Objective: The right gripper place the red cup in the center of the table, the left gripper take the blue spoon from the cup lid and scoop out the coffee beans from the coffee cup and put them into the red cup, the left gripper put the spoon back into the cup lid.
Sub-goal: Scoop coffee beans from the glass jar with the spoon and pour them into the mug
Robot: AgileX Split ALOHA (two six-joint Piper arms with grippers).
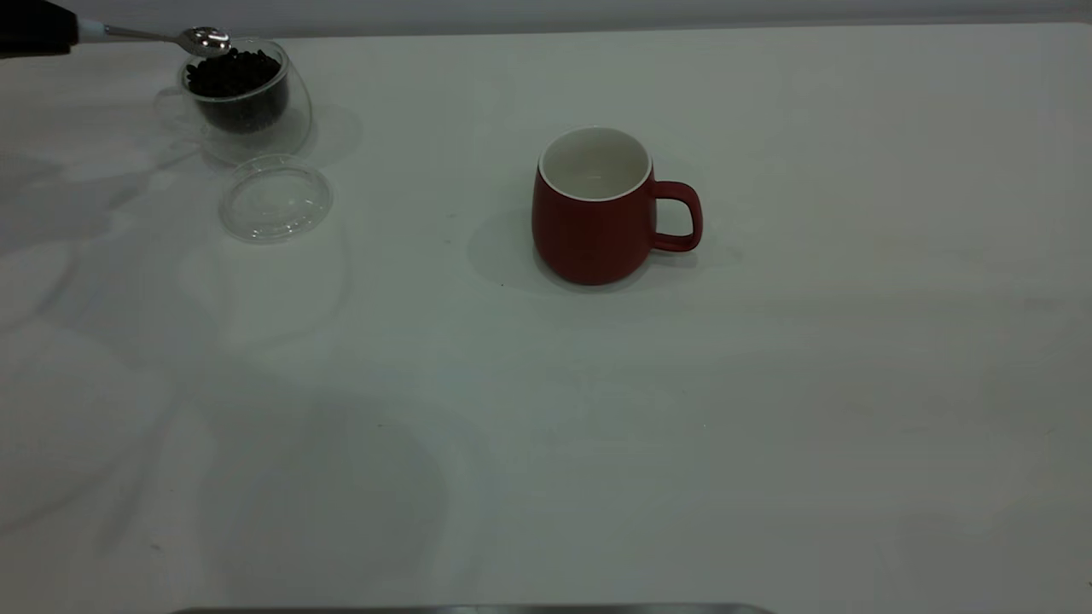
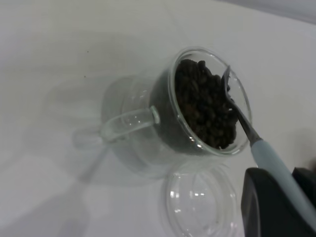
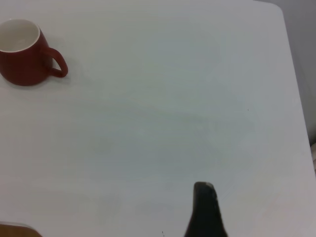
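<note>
Jaws of left gripper [image 2: 284, 202] hold blue spoon [image 2: 256, 148] over bean-filled coffee cup [image 2: 207, 106].

There are two cups: one red cup [image 1: 595, 209] standing about mid-table [image 1: 768, 384], and one clear coffee cup [image 1: 243, 98] well to the left of the red cup and farther back. One cup lid [image 1: 275, 201] lies just in front of the coffee cup, left of the red cup. One blue spoon [image 1: 166, 37] hangs over the coffee cup's rim. The coffee beans [image 2: 205, 103] form a single heap inside that cup; they are too many and too small to count. Two grippers show: the left gripper [image 1: 38, 28] far left of the red cup, and the right gripper [image 3: 205, 212], of which only one fingertip seems visible.
</note>
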